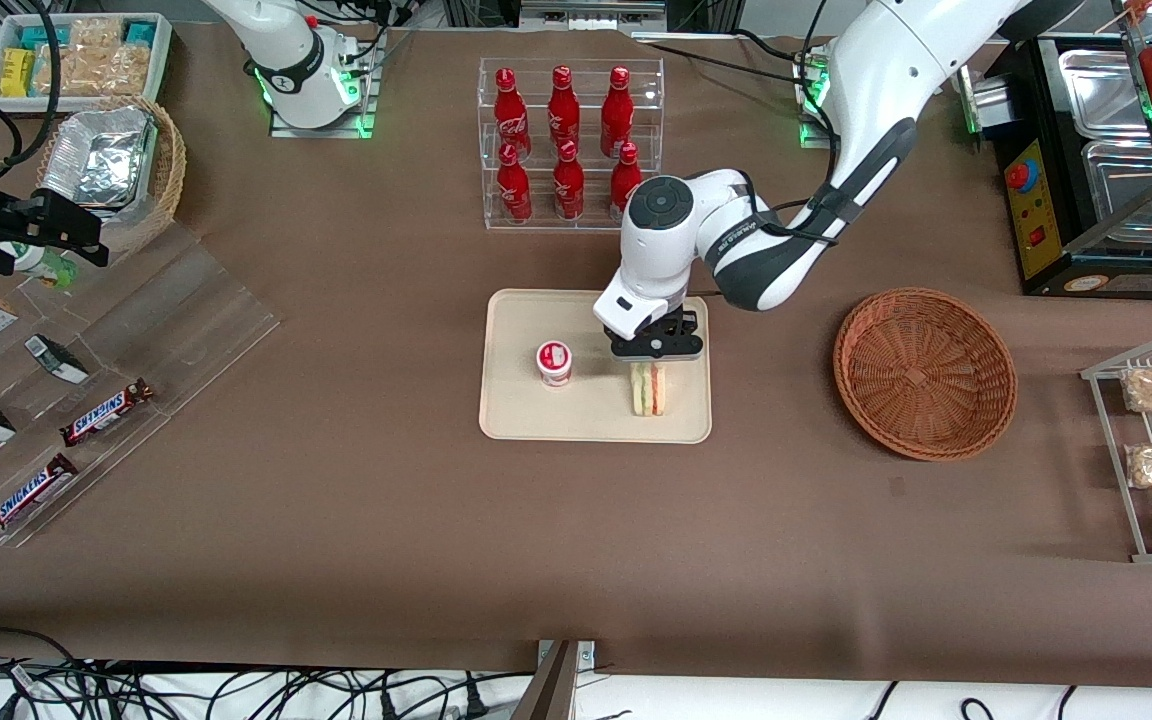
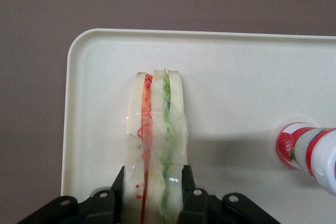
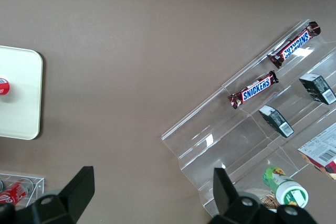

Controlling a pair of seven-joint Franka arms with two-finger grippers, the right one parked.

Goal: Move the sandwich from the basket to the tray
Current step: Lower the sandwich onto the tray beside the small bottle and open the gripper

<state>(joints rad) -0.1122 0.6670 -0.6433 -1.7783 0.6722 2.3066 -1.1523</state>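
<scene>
cream-beige and low-rimmed, the tray (image 1: 516,420) lies near the middle of the brown table (image 1: 386,520), and the sandwich (image 1: 648,389) stands on it on edge, its white bread slices and its green, red and orange filling showing through clear film. the gripper (image 1: 652,362) of the left arm is right above the sandwich, on the tray's side toward the working arm's end of the table. in the left wrist view the 2 black fingers (image 2: 188,195) sit against the outer bread faces of the sandwich (image 2: 156,145), 1 on each side, pinching the wedge between them. whether the sandwich rests fully on the tray (image 2: 236,77) surface or is held just off it cannot be told.

beside the sandwich on the tray, toward the parked arm's end, stands a small white cup with a red lid (image 1: 554,362), apart from the sandwich. the basket (image 1: 924,372), reddish-brown wicker, sits on the table toward the working arm's end, well apart from the tray.

farther from the front camera than the tray, a clear rack holds 6 red bottles (image 1: 564,140) in 2 rows. toward the parked arm's end, a clear stepped display (image 1: 136,340) carries 2 snickers bars (image 1: 106,412) and small dark boxes.
</scene>
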